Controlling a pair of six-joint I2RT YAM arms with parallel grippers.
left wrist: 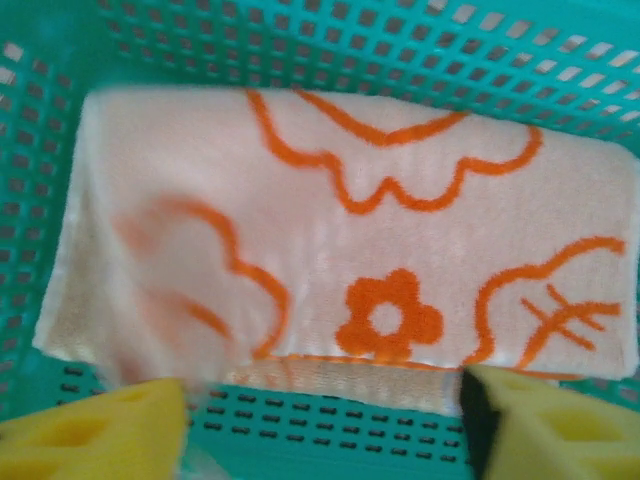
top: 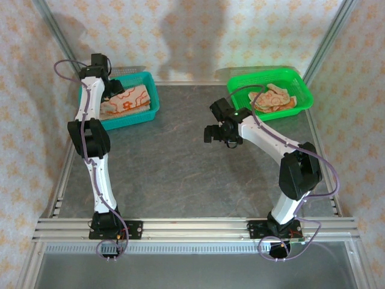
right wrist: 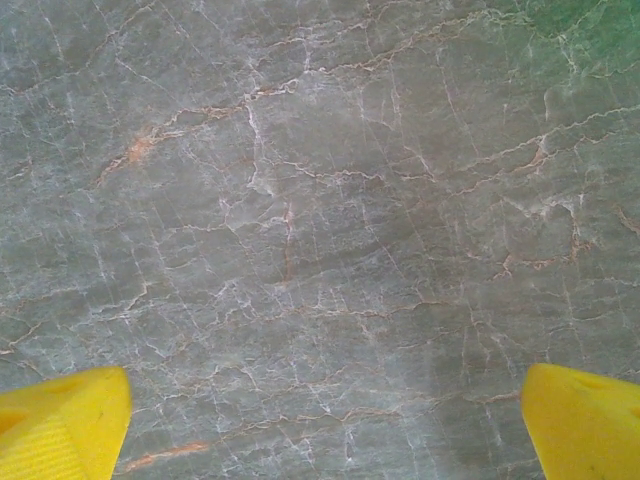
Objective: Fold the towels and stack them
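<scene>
With jaws gaping empty, the right gripper (right wrist: 325, 425) hangs over bare table (right wrist: 300, 200) and the left gripper (left wrist: 325, 420) over the folded flower towel (left wrist: 350, 220) in the far-left-corner teal basket (left wrist: 300, 40), where a finger may snag and unfold it.

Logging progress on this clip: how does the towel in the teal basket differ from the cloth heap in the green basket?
The towel in the teal basket lies flat, neatly folded; the cloth heap in the green basket is crumpled. The towel sits far left under the left gripper; the cloth heap far right, the right gripper short of it. Both are cream with orange print.
</scene>
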